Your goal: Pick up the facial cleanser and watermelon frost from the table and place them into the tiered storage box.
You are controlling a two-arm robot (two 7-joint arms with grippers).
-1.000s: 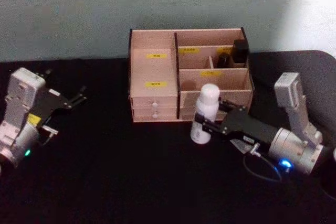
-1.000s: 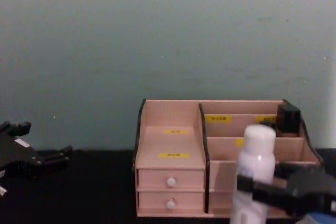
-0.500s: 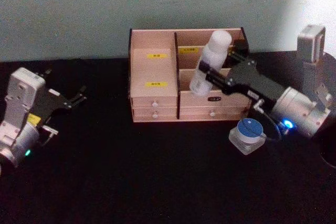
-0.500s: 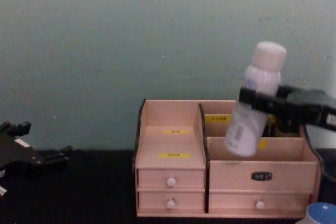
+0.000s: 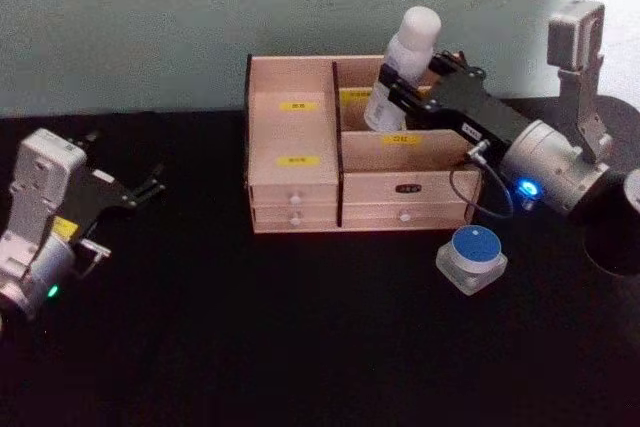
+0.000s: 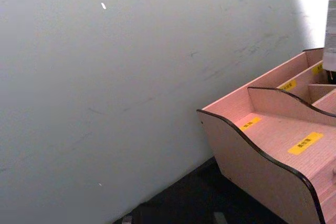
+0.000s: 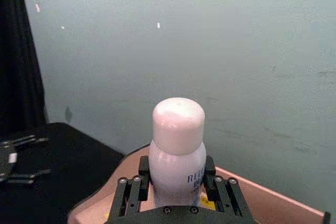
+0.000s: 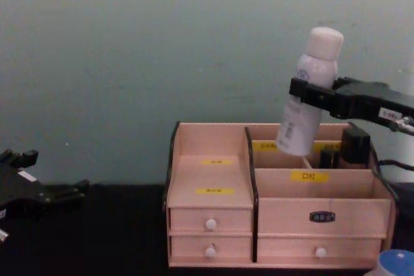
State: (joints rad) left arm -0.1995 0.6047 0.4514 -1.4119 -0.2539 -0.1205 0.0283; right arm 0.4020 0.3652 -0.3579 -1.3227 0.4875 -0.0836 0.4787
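Swinging up & back vs half a sec ago, right gripper (image 5: 405, 97) clamps facial cleanser (image 5: 405, 52) tilted over tiered storage box (image 5: 295, 137) rear-right slot, so lowering in looks next; watermelon frost (image 5: 472, 257) waits on table (image 5: 250, 347), left gripper (image 5: 140, 190) parked.

My right arm reaches in from the table's right edge toward its back, raised, with the black two-fingered right gripper (image 5: 398, 94) clamped around the tall white facial cleanser bottle (image 5: 407, 52). My left arm sits low by the table's left edge, the black left gripper (image 5: 148, 187) with its fingers spread.
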